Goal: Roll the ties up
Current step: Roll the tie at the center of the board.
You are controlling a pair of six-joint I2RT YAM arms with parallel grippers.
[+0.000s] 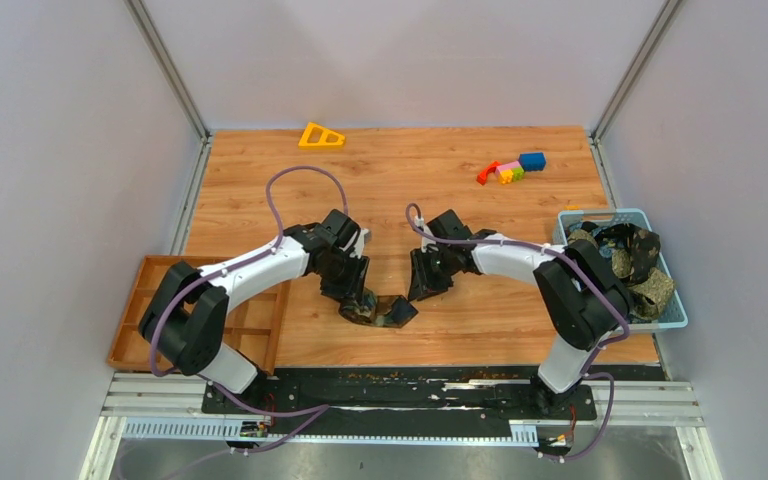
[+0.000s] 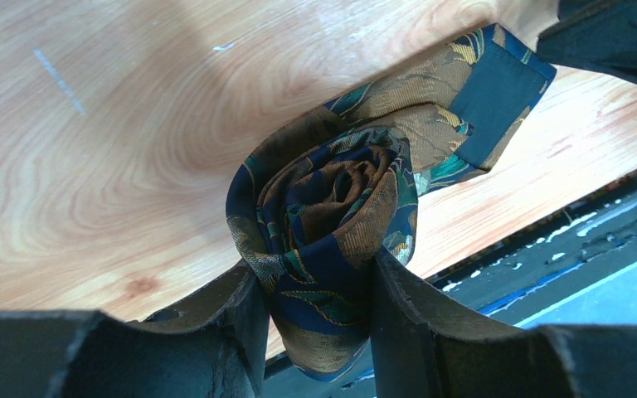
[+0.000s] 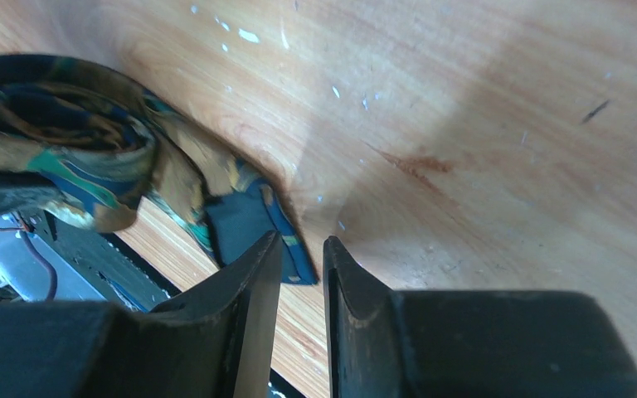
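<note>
Roll nearly done: left pincer [image 2: 315,282] clamps the coiled navy-gold-teal patterned fabric necktie [image 2: 332,195] on the wooden surface [image 2: 91,166]; right pincer [image 3: 300,249], slightly open and empty, should probably tuck the loose tail [image 3: 249,224].

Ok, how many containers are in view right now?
2. A wooden tray on the left side, divided into compartments, and a blue basket on the right side, heaped with ties. Nothing suggests another is hidden.

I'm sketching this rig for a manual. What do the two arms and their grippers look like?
The left arm and right arm have white shells with bulky black joints. A lilac cable runs along each. The left gripper and right gripper are black, with two flat matte fingers tapering towards the tips. No markings are visible.
</note>
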